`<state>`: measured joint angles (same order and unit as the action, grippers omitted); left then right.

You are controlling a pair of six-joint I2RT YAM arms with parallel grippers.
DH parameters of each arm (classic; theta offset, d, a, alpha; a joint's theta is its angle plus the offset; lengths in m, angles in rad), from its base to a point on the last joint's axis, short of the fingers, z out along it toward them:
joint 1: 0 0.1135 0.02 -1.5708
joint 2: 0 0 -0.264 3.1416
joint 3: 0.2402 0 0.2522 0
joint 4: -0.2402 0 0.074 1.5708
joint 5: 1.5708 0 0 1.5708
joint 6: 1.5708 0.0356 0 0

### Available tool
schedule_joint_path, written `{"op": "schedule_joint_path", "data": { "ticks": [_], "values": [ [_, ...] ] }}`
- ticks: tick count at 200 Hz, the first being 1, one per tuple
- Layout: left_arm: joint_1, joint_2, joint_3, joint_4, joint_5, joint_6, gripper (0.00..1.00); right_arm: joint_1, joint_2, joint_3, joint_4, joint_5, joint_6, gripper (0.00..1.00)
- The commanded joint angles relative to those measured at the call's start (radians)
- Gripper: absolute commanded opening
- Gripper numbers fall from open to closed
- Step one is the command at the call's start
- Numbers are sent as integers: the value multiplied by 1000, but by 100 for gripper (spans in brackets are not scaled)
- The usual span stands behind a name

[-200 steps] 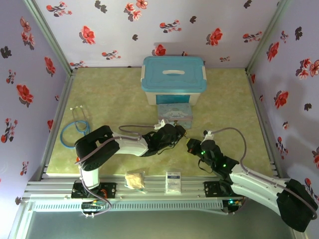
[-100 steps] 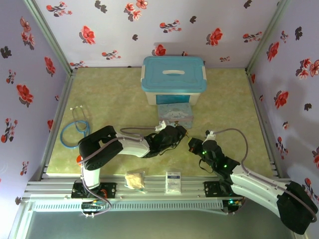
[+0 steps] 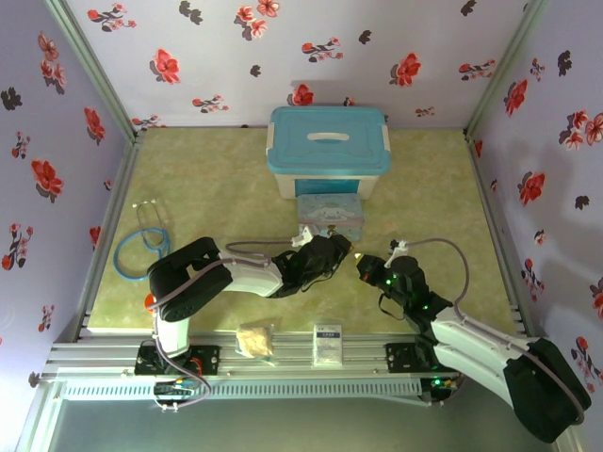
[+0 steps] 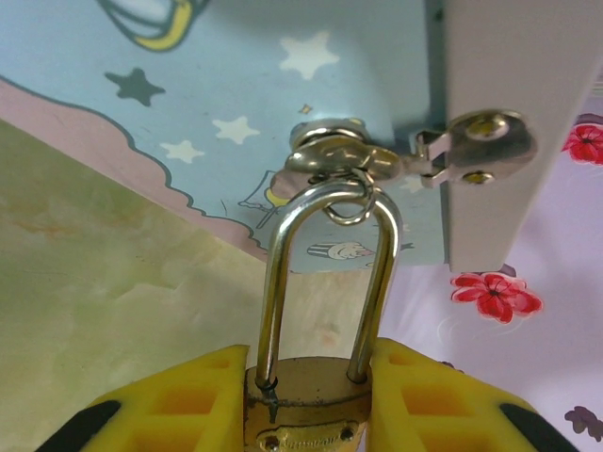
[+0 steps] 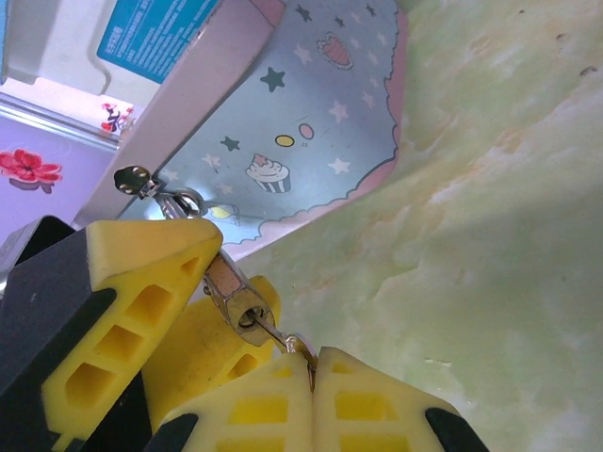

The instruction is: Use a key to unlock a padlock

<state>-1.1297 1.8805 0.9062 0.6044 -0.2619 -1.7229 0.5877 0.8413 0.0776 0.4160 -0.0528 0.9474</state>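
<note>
The padlock (image 4: 308, 400) is a small brass body with a silver shackle (image 4: 275, 282). The shackle hangs through the latch ring (image 4: 345, 200) of the blue cartoon tin (image 3: 332, 216). My left gripper (image 4: 311, 365) is shut on the brass body, one yellow finger on each side. My right gripper (image 5: 313, 363) is shut on the key (image 5: 287, 339), a thin metal piece. The key's tip sits in the keyhole in the bottom of the padlock (image 5: 233, 292). In the top view the two grippers (image 3: 334, 252) (image 3: 363, 267) meet just in front of the tin.
Behind the tin stands a large box with a blue lid (image 3: 328, 151). A blue stethoscope (image 3: 141, 241) lies at the left. A small bag (image 3: 254, 339) and a white card (image 3: 327, 343) rest on the front rail. Flowered walls enclose the green mat (image 3: 433, 198).
My right gripper has edged toward the tin with the key, closing onto the padlock's bottom. The left gripper has barely moved and still grips the padlock.
</note>
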Motion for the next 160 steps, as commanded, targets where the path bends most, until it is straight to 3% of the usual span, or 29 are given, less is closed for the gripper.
{"op": "schedule_joint_path", "data": {
  "ticks": [1, 75, 160],
  "values": [
    [-29, -1, 4, 98, 81, -10, 0, -3, 3, 33, 79, -73, -61, 0],
    [-29, 0, 30, 88, 102, 8, 0, -6, 48, 66, -22, -50, -172, 0],
    [-31, 6, 25, 58, 112, 31, 0, -67, 72, 98, -51, -141, -183, 0]
  ]
}}
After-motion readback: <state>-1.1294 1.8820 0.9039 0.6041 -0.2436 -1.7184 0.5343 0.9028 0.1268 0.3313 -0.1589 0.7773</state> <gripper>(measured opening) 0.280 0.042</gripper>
